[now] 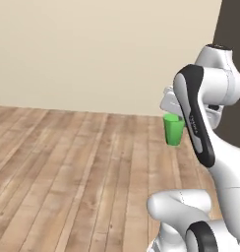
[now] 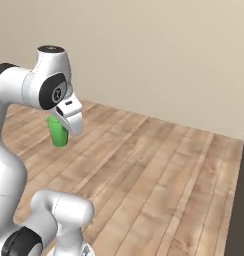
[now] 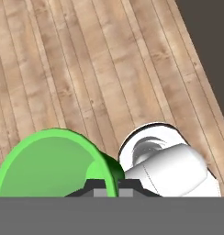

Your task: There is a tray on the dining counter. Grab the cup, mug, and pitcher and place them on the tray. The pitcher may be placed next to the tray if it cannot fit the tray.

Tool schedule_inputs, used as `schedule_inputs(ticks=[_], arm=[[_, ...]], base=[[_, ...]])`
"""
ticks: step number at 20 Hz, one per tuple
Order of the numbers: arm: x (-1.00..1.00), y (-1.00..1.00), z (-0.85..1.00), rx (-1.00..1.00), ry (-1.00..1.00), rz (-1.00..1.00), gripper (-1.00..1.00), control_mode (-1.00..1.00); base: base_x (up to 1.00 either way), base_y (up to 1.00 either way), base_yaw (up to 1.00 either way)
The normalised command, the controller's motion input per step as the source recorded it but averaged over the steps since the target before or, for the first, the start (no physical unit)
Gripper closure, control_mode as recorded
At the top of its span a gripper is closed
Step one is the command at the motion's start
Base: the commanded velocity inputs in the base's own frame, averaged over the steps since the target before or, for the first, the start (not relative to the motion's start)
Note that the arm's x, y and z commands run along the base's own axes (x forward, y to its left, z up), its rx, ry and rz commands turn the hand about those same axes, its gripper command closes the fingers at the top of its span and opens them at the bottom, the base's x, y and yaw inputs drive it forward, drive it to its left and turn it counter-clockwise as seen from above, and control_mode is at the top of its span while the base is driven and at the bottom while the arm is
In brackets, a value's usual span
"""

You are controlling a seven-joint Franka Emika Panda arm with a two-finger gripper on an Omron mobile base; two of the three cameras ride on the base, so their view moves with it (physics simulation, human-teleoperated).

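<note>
The bright green cup (image 1: 173, 131) hangs in the air above the wooden floor, held at its rim by my gripper (image 1: 173, 117). From the right base camera the cup (image 2: 58, 133) shows just under the white hand, with the gripper (image 2: 57, 120) at its top edge. Looking down along the hand, the cup's open mouth (image 3: 49, 163) sits at lower left and the gripper (image 3: 111, 187) is shut across its right rim, one finger inside and one outside. The tray, the dining counter, the mug and the pitcher are out of view.
A light wood plank floor (image 1: 68, 162) stretches ahead to a plain beige wall (image 1: 92, 49). A dark vertical panel (image 1: 235, 29) stands at the right edge. My own white arm links (image 2: 14, 165) rise close beside the cup.
</note>
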Motion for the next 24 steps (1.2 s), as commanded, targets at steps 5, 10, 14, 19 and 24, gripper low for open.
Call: schedule_inputs(ticks=[5, 10, 14, 19, 24], arm=[[0.00, 0.00, 0.00, 0.00, 0.00, 0.00, 1.00, 1.00], [0.00, 0.00, 0.00, 0.00, 0.00, 0.00, 1.00, 1.00], [0.00, 0.00, 0.00, 0.00, 0.00, 0.00, 1.00, 1.00], [0.00, 0.00, 0.00, 0.00, 0.00, 0.00, 1.00, 1.00], [0.00, 0.00, 0.00, 0.00, 0.00, 0.00, 1.00, 1.00]], base=[[1.00, 0.00, 0.62], [1.00, 0.00, 0.69], [1.00, -0.06, 0.67], [1.00, -0.15, 0.59], [1.00, -0.56, 0.46]])
